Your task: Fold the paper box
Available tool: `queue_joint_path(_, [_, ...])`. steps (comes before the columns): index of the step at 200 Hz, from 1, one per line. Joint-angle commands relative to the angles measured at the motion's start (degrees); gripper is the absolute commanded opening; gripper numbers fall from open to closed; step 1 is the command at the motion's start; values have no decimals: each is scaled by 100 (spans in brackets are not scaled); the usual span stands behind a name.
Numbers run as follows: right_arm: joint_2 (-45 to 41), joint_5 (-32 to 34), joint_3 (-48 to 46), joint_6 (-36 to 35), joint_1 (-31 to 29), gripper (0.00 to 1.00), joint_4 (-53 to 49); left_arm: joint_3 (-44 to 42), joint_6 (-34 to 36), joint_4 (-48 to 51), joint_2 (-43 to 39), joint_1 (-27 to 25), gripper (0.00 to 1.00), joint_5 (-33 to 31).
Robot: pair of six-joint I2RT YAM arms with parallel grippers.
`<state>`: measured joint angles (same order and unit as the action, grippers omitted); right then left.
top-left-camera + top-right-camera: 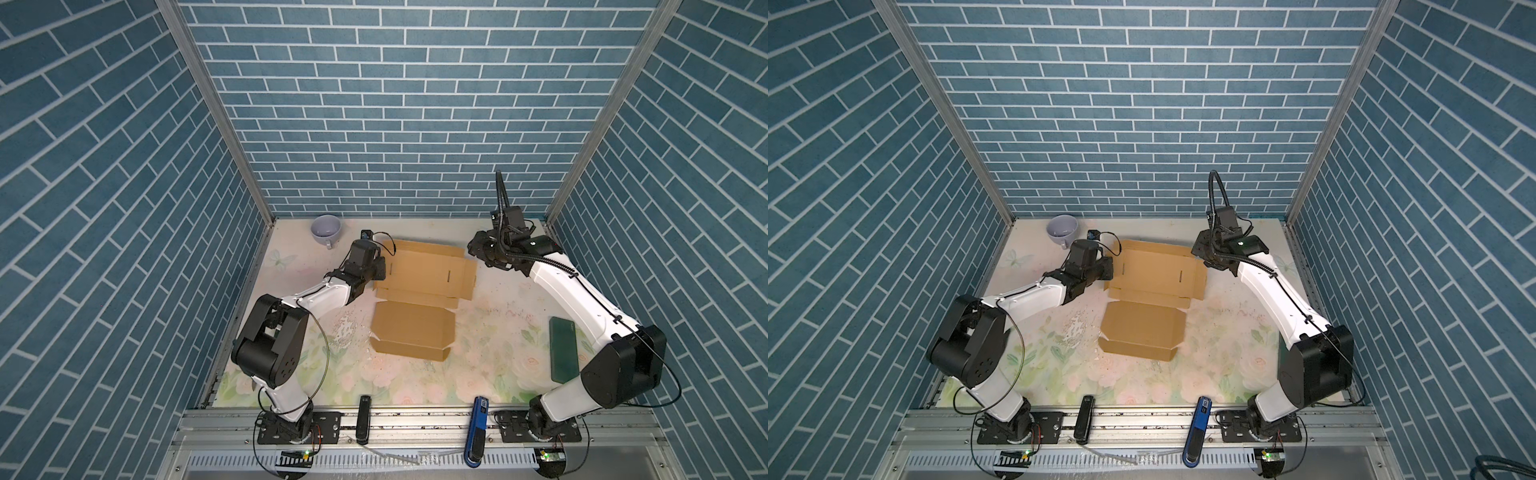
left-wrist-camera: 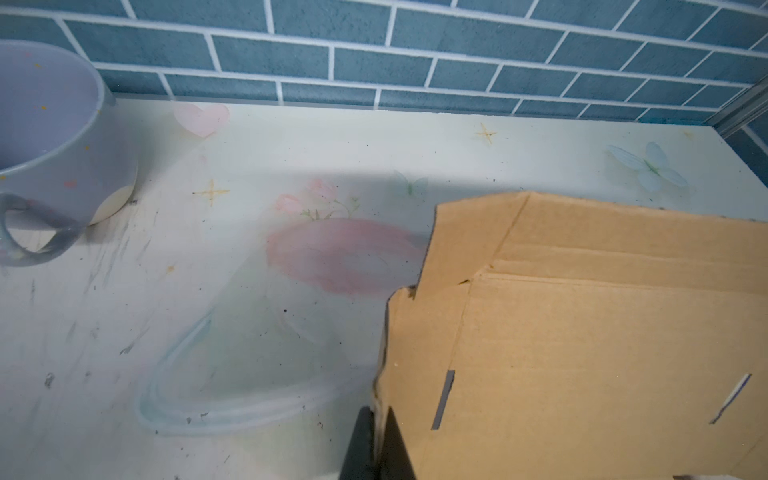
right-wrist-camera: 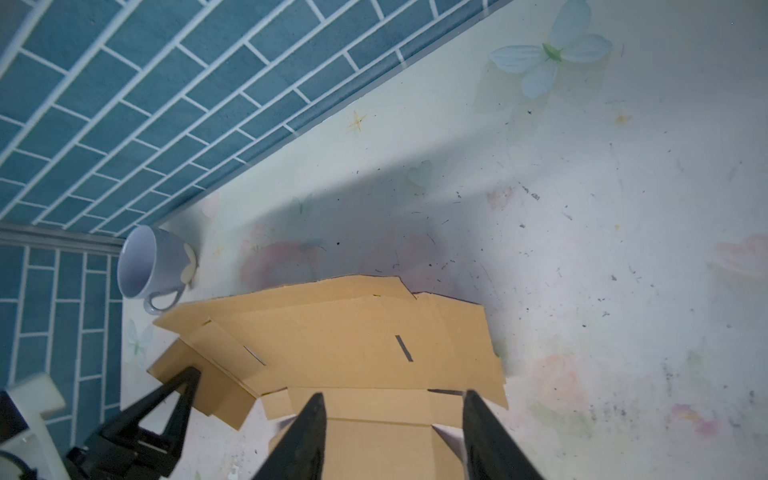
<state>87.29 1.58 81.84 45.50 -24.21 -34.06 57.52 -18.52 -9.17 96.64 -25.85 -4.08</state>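
The paper box (image 1: 424,270) (image 1: 1154,282) is a tan cardboard blank lying mostly flat mid-table, its near panel's side flaps raised. My left gripper (image 1: 381,270) (image 1: 1109,268) is at the blank's left edge, shut on the left flap. In the left wrist view the two dark fingers (image 2: 361,449) pinch the cardboard (image 2: 582,332) edge. My right gripper (image 1: 473,251) (image 1: 1200,249) hovers over the blank's right side, open. In the right wrist view its fingertips (image 3: 395,415) stand wide apart above the right flap (image 3: 332,332), gripping nothing; the left gripper (image 3: 189,380) shows there too.
A lilac mug (image 1: 326,230) (image 2: 54,145) (image 3: 153,266) stands at the back left near the wall. A dark green flat slab (image 1: 564,349) lies by the right arm. A black tool (image 1: 363,419) and a blue one (image 1: 478,428) rest on the front rail.
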Motion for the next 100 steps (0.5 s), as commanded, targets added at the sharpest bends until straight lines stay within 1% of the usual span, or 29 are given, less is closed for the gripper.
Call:
queue_joint_path(1, [-100, -85, -253, 1139, -208, 53, 601, -372, -222, -842, -227, -155, 0, -435])
queue_joint_path(34, [124, 50, -549, 2331, -604, 52, 1447, -911, -328, -1417, -404, -328, 0, -666])
queue_joint_path(62, [447, 210, -429, 3088, -842, 53, 1668, -1266, -294, -1762, -610, -529, 0, -938])
queue_joint_path(80, [612, 305, -345, 3504, -938, 56, 1782, -1488, -262, -1922, -779, -659, 0, -1115])
queue_joint_path(100, [820, 221, -309, 3987, -976, 57, 1958, -1665, -228, -2037, -895, -718, 0, -1213])
